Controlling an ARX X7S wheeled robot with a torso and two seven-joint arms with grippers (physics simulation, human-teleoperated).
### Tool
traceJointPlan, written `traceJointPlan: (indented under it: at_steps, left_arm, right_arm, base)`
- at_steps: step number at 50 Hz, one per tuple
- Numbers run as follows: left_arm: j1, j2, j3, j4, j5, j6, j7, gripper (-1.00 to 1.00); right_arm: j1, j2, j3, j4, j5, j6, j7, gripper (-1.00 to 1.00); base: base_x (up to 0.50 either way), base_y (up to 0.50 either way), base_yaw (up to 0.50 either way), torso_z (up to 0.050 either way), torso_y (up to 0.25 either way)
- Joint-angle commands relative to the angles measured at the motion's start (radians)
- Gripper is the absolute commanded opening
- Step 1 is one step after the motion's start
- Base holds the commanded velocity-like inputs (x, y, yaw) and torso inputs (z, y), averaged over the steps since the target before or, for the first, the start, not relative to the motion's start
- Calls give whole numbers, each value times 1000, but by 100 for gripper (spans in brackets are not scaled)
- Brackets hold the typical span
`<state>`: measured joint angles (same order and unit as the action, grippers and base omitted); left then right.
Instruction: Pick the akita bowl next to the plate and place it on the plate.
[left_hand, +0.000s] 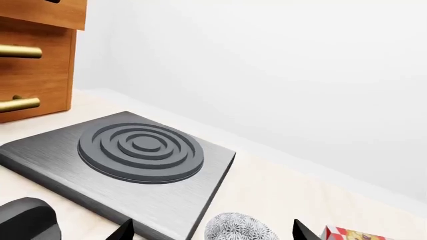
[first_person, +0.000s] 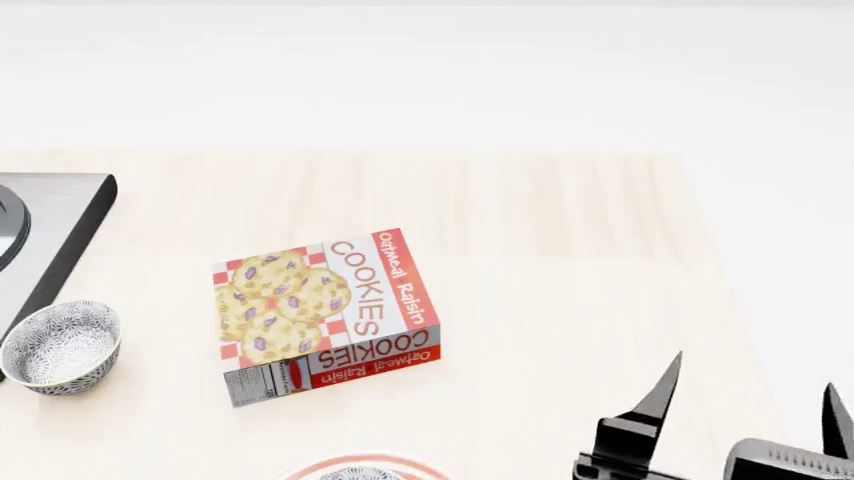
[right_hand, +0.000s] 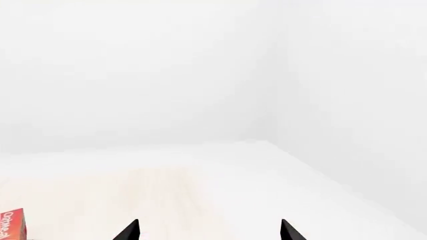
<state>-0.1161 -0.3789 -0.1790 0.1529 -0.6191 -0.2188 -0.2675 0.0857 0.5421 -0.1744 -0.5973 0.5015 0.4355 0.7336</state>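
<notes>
- From the head view I see the small round akita bowl with its fine grey-and-white floral outside (first_person: 60, 346) on the pale wooden tabletop (first_person: 561, 250), at the far left, just beside the square dark grey brushed-metal stove burner (first_person: 47, 235).
- A flat cardboard cookie box, red and white with printed oatmeal cookies (first_person: 324, 315), lies between that bowl and my right gripper (first_person: 747, 395).
- Only a sliver of the white plate with red rings (first_person: 358, 466) shows at the bottom edge, with something grey-patterned on it; I cannot tell what.
- My right gripper's black pointed fingers stand well apart, holding nothing.
- In the left wrist view, my left gripper (left_hand: 213, 231) shows spread tips, with the patterned bowl between them.
- A wooden cabinet with brass handles (left_hand: 33, 60) stands to the left of the burner.
</notes>
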Motion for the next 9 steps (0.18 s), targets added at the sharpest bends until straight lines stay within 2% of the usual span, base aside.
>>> traceJointPlan:
  at_steps: [1,9]
  left_arm:
    - [-1,-3,3,0,1,1,-2,100]
    - [-2,-3,4,-3,-1,1,-3,100]
  right_arm:
    - [-65,15,16,4,-150,-139,28,100]
    - [-86,33,45,-28,-157,-135,50,100]
  base:
    - [0,0,0,0,0]
    - [0,0,0,0,0]
